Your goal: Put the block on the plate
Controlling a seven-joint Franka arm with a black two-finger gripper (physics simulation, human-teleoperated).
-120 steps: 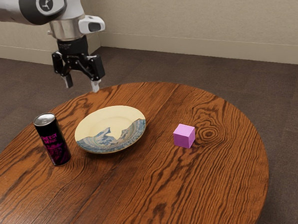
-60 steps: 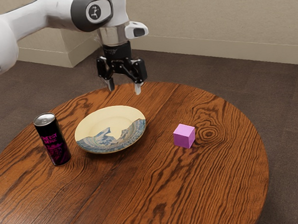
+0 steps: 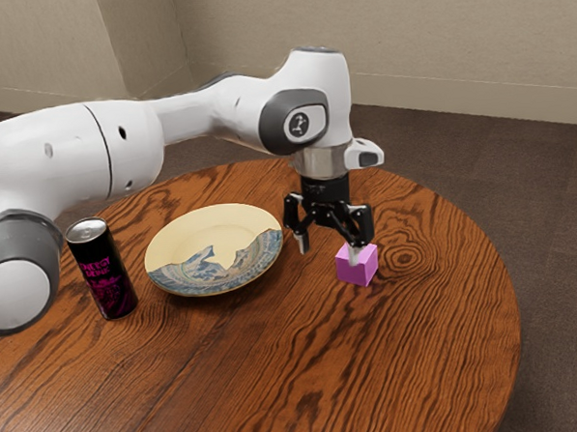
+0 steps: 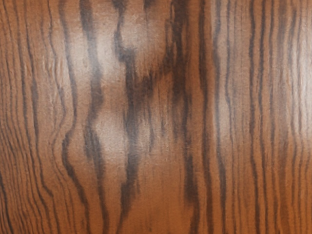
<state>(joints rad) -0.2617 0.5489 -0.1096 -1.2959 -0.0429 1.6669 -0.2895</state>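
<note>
In the exterior view my gripper is over the table between the plate and the block, its two fingers standing wide apart. One fingertip overlaps the upper left part of the pink block in that view; whether they touch I cannot tell. The block rests on the wood. The cream and blue plate lies to the exterior view's left of the gripper, with nothing on it.
A black energy drink can stands upright beside the plate, at the exterior view's left. The arm stretches in above the can and plate. Wood grain of the round table shows under my hand in the wrist view.
My gripper has travelled toward the exterior view's right and lowered, from behind the plate to close by the block. Its fingers remain apart. Block, plate and can have not moved.
</note>
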